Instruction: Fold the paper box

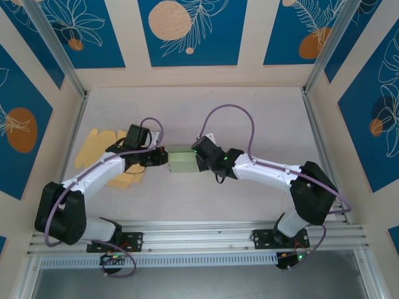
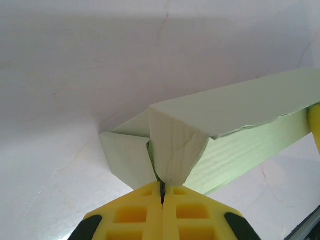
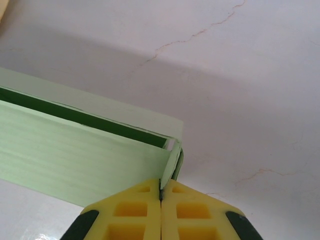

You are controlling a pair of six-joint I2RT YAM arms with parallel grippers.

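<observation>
A pale green paper box [image 1: 182, 160] is held up above the middle of the table between the two arms. My left gripper [image 1: 163, 156] pinches the box's left end. In the left wrist view its yellow fingers [image 2: 145, 210] are shut on a flap of the box [image 2: 175, 142], and the long green side runs off to the right. My right gripper [image 1: 201, 159] pinches the right end. In the right wrist view its yellow fingers [image 3: 140, 207] are shut on a thin end flap of the box [image 3: 75, 150], whose dark green inside shows as a narrow gap.
Flat yellow paper sheets [image 1: 96, 144] lie on the table to the left, partly under the left arm. An aluminium rail [image 1: 206, 237] runs along the near edge. Frame posts stand at the back corners, with open white tabletop [image 1: 262, 118] behind the box.
</observation>
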